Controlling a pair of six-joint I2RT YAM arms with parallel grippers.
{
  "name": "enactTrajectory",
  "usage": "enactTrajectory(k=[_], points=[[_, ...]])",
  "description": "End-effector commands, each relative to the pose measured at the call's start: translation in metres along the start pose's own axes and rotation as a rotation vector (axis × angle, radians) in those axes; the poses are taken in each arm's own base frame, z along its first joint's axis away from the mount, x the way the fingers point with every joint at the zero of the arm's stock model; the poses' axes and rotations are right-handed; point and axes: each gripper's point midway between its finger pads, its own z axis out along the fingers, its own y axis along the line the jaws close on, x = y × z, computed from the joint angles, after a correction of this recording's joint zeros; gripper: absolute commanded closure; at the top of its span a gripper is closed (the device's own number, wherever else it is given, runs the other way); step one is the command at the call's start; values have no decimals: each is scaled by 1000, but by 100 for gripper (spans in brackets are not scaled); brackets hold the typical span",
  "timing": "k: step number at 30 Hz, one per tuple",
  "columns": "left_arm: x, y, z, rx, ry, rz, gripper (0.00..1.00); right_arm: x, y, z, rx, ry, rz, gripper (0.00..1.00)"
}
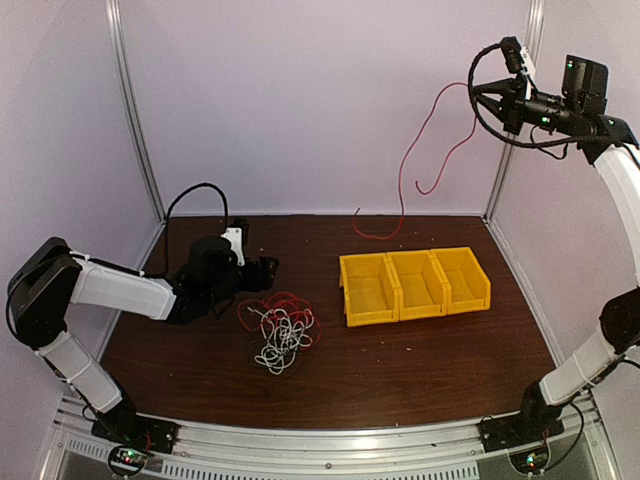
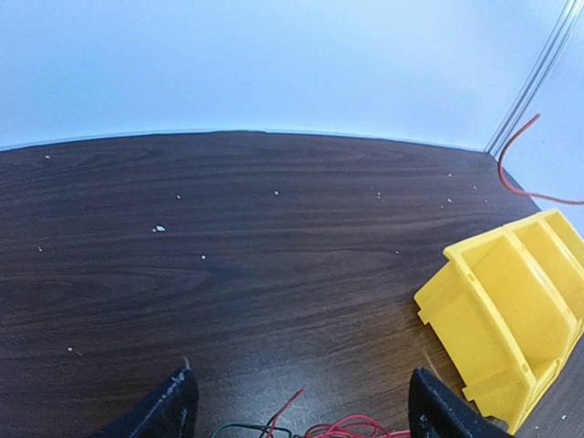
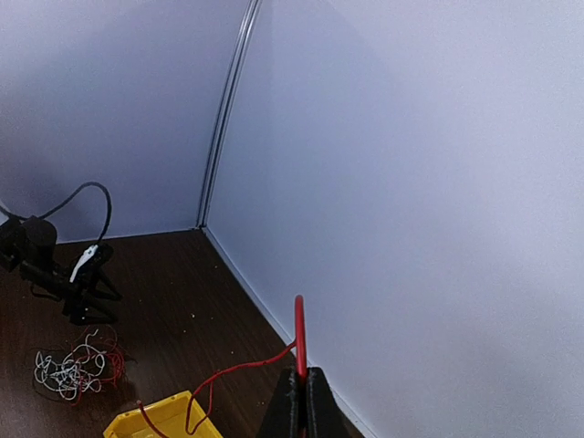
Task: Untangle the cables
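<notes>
Wrist views alone show right jaws pinching red cable [image 3: 299, 333], left jaws spread.

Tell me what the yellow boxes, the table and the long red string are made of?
The yellow boxes look like hard plastic: smooth, bright, a little shiny, with moulded walls. The table looks like dark wood, or a wood-look coating, since grain lines show. The string is a red cable, probably wire in a rubbery plastic skin, as it bends in soft curves.
</notes>
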Motion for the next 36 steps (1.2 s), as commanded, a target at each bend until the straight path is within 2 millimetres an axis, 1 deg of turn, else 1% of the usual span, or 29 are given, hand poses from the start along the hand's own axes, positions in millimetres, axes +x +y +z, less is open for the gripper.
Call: enactTrajectory(k=[1,5,8,14,18,20,24,26,29,32,34,36], points=[[-24,7,-11,-58,-37,-33,19,20,0,-6,33,34,-10,100],[-31,9,-16,-73,-51,-39,18,53,5,3,2,65,56,100],[-34,13,-17,-95,-65,-36,18,70,14,10,-49,65,102,100],[-32,15,-14,-111,-59,-27,18,80,25,16,-80,65,131,100],[-30,16,-12,-115,-55,-27,18,94,42,30,-114,101,135,100],[-28,16,-10,-117,-52,-26,18,96,55,39,-142,116,123,100],[-26,17,-10,-117,-48,-28,18,85,72,53,-186,105,106,100],[-25,17,-11,-118,-46,-29,18,78,76,59,-196,97,97,100],[-27,18,-13,-120,-50,-30,18,80,74,67,-195,97,101,100],[-29,19,-16,-126,-54,-26,18,97,73,75,-188,117,117,100],[-29,20,-16,-131,-52,-22,18,113,74,79,-185,138,132,100],[-28,20,-16,-132,-50,-19,18,134,78,85,-192,163,163,100]])
